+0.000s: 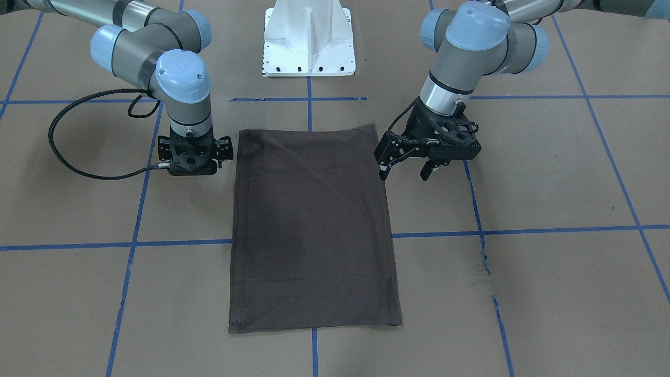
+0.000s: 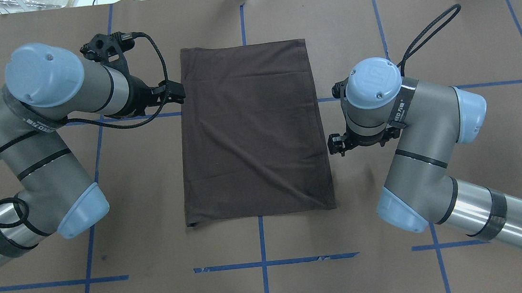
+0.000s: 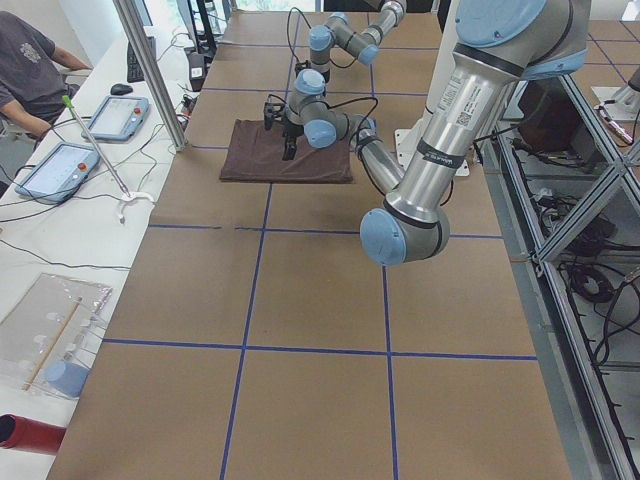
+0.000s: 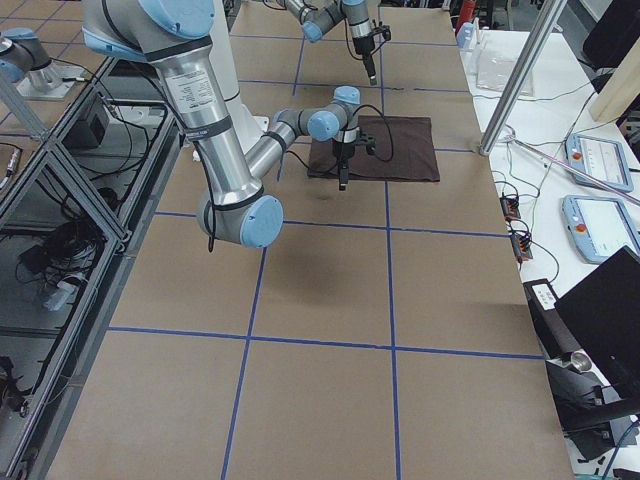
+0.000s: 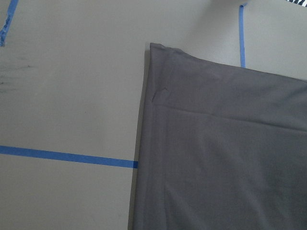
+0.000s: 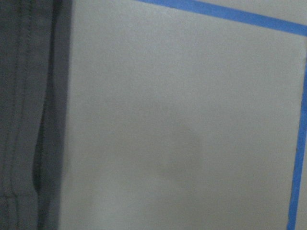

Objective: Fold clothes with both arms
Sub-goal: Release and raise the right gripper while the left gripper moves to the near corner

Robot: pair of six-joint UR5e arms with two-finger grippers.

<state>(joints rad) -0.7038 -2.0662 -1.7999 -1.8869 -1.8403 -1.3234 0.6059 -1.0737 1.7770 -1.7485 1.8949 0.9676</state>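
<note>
So the dark rectangular cloth is spread out and lies flat in the middle of the table [image 1: 549, 293], on the brown paper with the blue tape grid. It sits between the two arms, with its near-robot edge out in front of the white pedestal [image 1: 309, 42].

The left gripper [image 1: 404, 175] hangs tilted just beside the cloth's edge on the robot's left. Its fingers are spread well apart and it's got nothing in them.

The right gripper [image 1: 191, 166] is just off the opposite long edge and points straight down at bare paper. It's spread wide open, and it doesn't look like it's got any cloth.
</note>
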